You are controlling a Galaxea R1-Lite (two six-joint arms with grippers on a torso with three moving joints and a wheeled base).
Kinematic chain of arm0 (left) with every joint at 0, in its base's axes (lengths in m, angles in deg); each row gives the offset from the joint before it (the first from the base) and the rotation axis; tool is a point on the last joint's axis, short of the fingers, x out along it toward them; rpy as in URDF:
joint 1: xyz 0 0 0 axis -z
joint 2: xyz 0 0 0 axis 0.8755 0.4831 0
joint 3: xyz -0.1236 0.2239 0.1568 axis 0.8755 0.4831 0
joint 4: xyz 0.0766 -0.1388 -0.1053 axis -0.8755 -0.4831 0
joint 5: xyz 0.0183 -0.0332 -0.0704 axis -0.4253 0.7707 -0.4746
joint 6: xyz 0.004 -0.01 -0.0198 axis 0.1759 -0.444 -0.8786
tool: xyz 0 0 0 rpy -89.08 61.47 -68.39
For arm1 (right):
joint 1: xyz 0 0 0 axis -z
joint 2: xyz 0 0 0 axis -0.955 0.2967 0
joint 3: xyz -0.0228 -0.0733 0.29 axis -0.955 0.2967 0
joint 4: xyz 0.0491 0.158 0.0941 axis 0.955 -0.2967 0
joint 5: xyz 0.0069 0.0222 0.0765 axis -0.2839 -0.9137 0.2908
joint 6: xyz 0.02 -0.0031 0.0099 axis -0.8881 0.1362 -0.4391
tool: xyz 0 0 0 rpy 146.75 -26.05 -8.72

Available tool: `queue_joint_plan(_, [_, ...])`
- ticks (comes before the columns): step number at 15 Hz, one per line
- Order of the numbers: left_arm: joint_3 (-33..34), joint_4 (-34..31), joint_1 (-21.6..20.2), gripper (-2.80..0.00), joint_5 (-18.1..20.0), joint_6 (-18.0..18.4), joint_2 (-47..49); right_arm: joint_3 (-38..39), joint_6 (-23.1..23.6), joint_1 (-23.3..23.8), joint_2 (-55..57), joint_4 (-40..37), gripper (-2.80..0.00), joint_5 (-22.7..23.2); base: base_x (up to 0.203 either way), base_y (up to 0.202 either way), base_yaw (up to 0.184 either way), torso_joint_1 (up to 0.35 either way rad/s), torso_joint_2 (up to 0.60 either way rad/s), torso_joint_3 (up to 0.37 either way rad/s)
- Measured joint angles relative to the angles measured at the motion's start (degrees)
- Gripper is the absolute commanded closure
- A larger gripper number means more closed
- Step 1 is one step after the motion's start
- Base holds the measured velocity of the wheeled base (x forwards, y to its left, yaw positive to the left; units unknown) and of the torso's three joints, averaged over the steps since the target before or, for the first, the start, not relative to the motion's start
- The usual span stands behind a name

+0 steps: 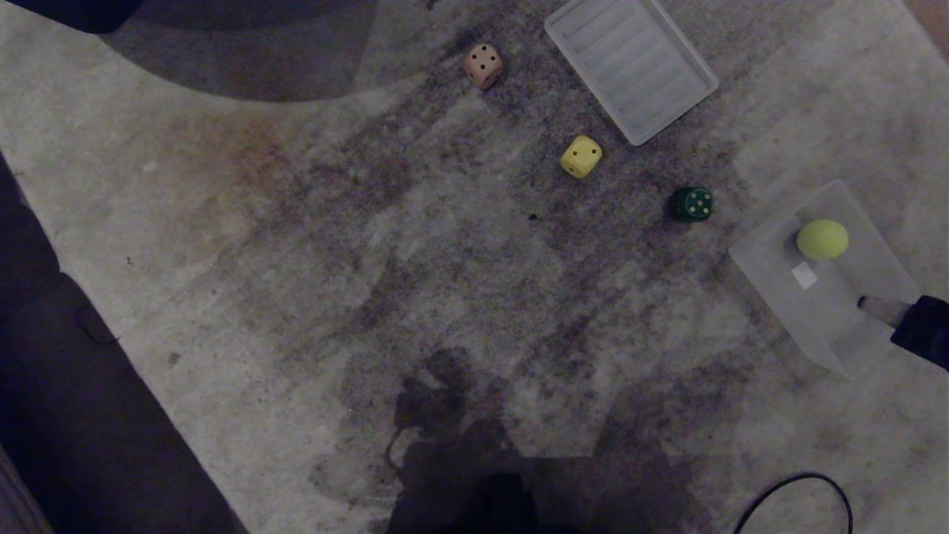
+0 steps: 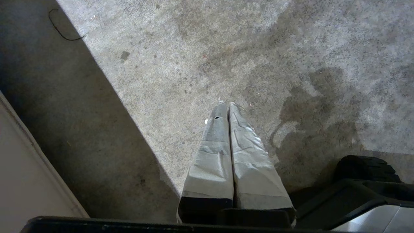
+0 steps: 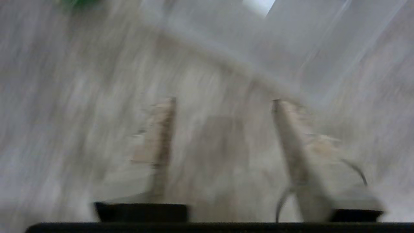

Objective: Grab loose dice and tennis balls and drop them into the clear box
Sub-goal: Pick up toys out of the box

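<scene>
Three dice lie loose on the carpet: a tan die (image 1: 483, 65) far back, a yellow die (image 1: 580, 156) nearer, and a dark green die (image 1: 691, 204) just left of the clear box (image 1: 875, 267). One tennis ball (image 1: 822, 239) rests inside the box at its far end. My right gripper (image 3: 223, 102) is open with nothing between its fingers; one fingertip (image 1: 871, 305) pokes in from the right edge over the box's near end. The box wall (image 3: 291, 42) crosses the upper right of the blurred right wrist view. My left gripper (image 2: 225, 105) is shut and empty, parked over bare carpet.
A flat ribbed translucent lid (image 1: 630, 63) lies at the back, beyond the yellow die. A black cable (image 1: 797, 493) loops at the near right. Dark flooring (image 1: 67, 415) borders the carpet on the left. The robot's base (image 2: 365, 184) sits beside the left gripper.
</scene>
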State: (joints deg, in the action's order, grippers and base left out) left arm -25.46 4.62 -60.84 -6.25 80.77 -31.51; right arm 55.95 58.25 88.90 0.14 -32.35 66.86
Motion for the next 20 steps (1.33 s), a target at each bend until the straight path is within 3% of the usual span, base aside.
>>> queue_joint_plan(4, [0.0, 0.0, 0.0, 0.00, 0.0, 0.0, 0.0, 4.3, 6.2, -1.4, -19.0, -19.0, 0.00, 3.0, 0.000, 0.000, 0.000, 0.000, 0.00, 0.000])
queue_joint_plan(10, [0.0, 0.0, 0.0, 0.00, 0.0, 0.0, 0.0, 8.6, 11.7, -7.2, -51.6, -53.6, 0.00, 1.3, 0.000, 0.000, 0.000, 0.000, 0.00, 0.000])
queue_joint_plan(14, [0.0, 0.0, 0.0, 0.00, 0.0, 0.0, 0.0, 13.9, 13.1, -16.2, -59.3, -52.6, 0.00, -2.4, 0.000, 0.000, 0.000, 0.000, 0.00, 0.000])
queue_joint_plan(20, [0.0, 0.0, 0.0, 0.00, 0.0, 0.0, 0.0, 18.3, 13.7, -16.9, -72.8, -51.1, 0.00, -4.4, 0.000, 0.000, 0.000, 0.000, 0.00, 0.000])
